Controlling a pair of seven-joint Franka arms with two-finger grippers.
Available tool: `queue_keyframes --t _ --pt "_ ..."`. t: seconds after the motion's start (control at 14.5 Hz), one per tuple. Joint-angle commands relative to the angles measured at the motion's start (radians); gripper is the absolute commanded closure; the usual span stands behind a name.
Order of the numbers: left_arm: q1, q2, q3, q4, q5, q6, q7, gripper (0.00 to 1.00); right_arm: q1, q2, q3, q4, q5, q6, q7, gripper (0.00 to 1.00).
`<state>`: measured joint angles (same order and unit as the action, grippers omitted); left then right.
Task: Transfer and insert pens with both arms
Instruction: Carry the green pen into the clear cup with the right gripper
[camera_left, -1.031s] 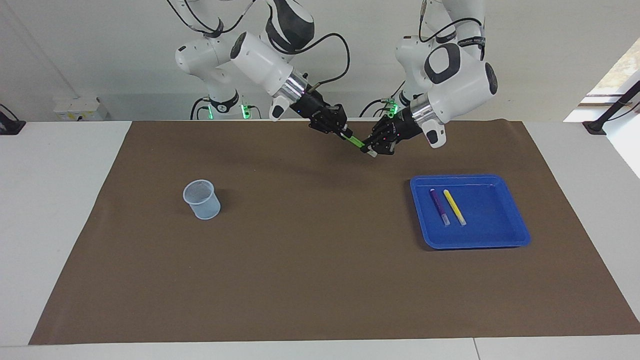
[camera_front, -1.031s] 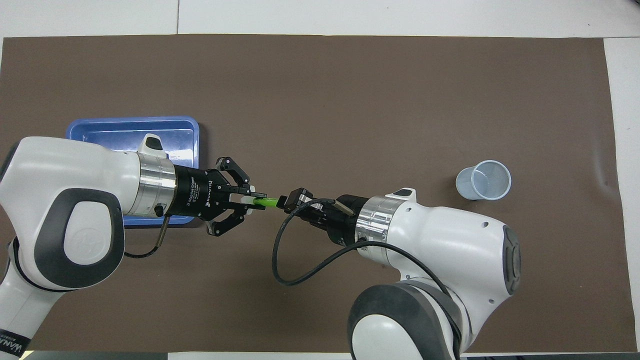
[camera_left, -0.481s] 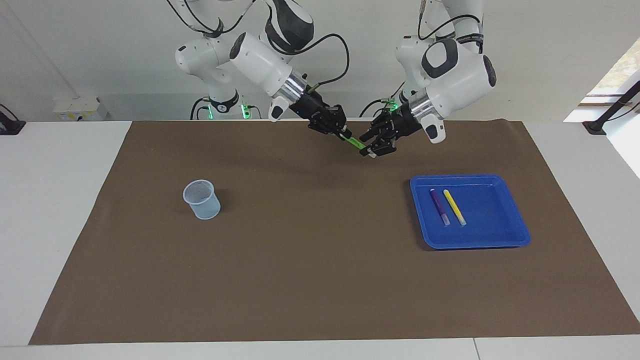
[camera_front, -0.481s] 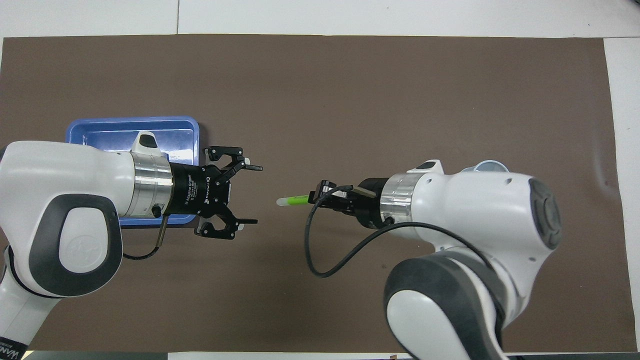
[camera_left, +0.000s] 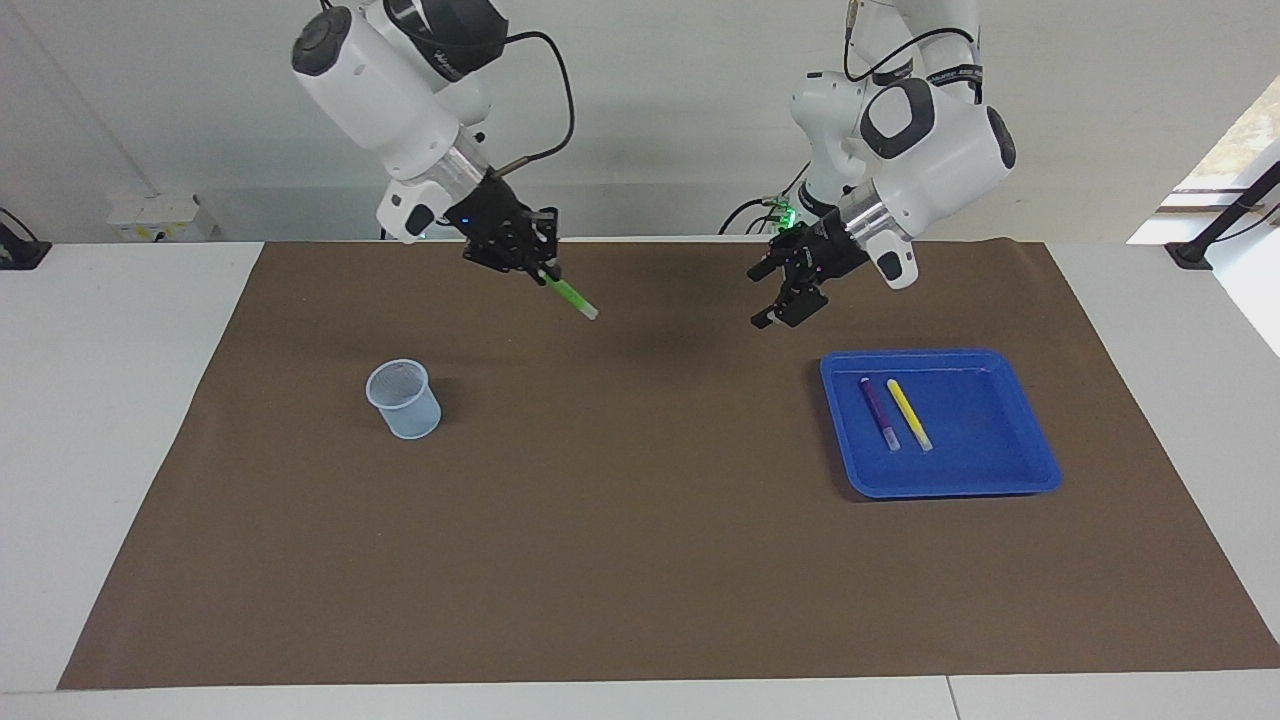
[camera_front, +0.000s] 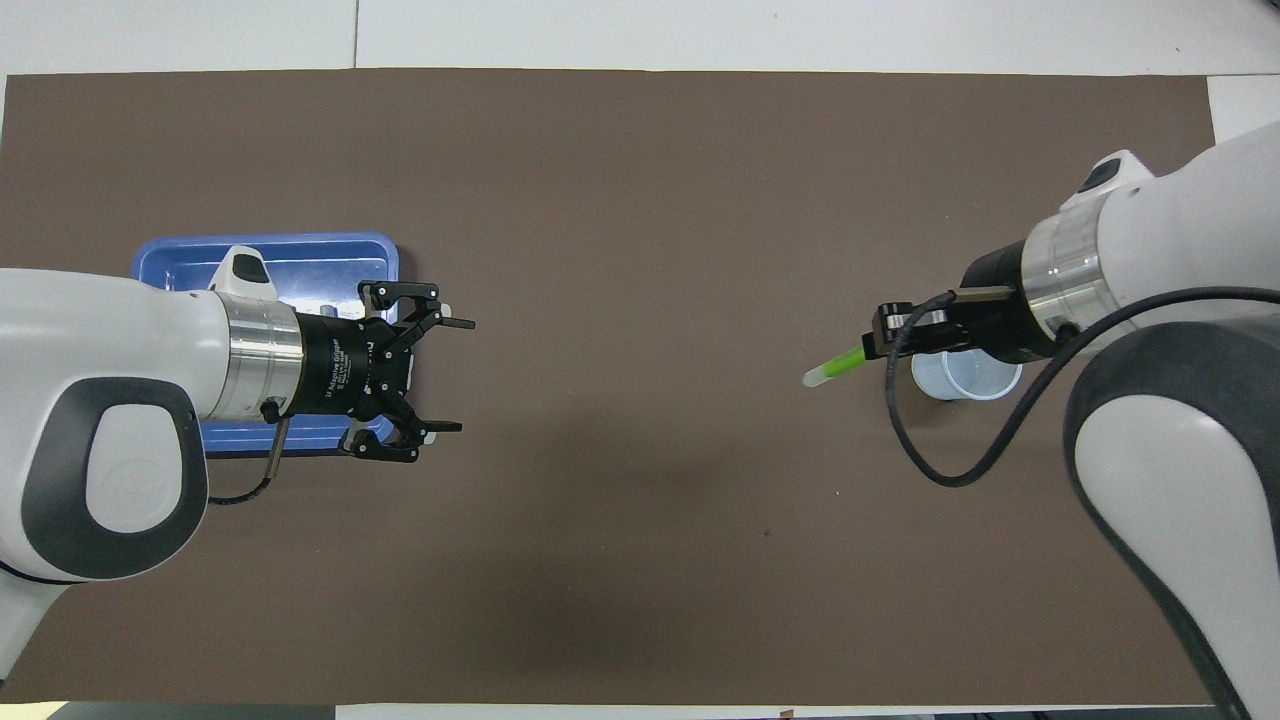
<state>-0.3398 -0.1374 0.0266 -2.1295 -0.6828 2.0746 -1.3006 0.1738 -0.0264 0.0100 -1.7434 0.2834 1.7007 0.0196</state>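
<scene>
My right gripper (camera_left: 543, 270) is shut on the green pen (camera_left: 570, 294), which slants down with its pale end free, in the air over the mat. In the overhead view that right gripper (camera_front: 873, 345) and green pen (camera_front: 834, 367) hang beside the cup (camera_front: 968, 378). My left gripper (camera_left: 762, 297) hangs open and holds nothing, over the mat by the tray's edge; from above the left gripper (camera_front: 454, 375) shows wide-spread fingers. The purple pen (camera_left: 878, 411) and yellow pen (camera_left: 908, 413) lie side by side in the blue tray (camera_left: 1010, 470).
A pale translucent cup (camera_left: 403, 398) stands upright on the brown mat (camera_left: 620, 520) toward the right arm's end. The blue tray (camera_front: 270, 245) sits toward the left arm's end, partly covered from above by the left arm.
The left gripper opened and let go of the green pen, then drew back toward the tray. The right arm carried the pen away toward the cup.
</scene>
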Motion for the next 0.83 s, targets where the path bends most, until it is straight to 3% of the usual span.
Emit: queue_keyframes --t 0.0,0.28,0.48,0.76 --pt "0.053 -0.013 -0.004 -0.024 0.116 0.001 0.075 0.00 -0.020 0.014 0.015 -0.019 -0.221 -0.004 -0.220 1.00" --pt "0.128 -0.008 -0.002 -0.023 0.290 0.004 0.202 0.00 -0.024 0.025 0.016 -0.088 -0.335 0.137 -0.247 1.00" --pt "0.195 0.018 -0.004 -0.023 0.396 0.013 0.343 0.00 -0.042 0.026 0.013 -0.136 -0.363 0.175 -0.363 1.00" --pt "0.318 0.080 -0.002 -0.026 0.424 0.082 0.674 0.00 -0.092 0.020 0.013 -0.175 -0.363 0.203 -0.475 1.00"
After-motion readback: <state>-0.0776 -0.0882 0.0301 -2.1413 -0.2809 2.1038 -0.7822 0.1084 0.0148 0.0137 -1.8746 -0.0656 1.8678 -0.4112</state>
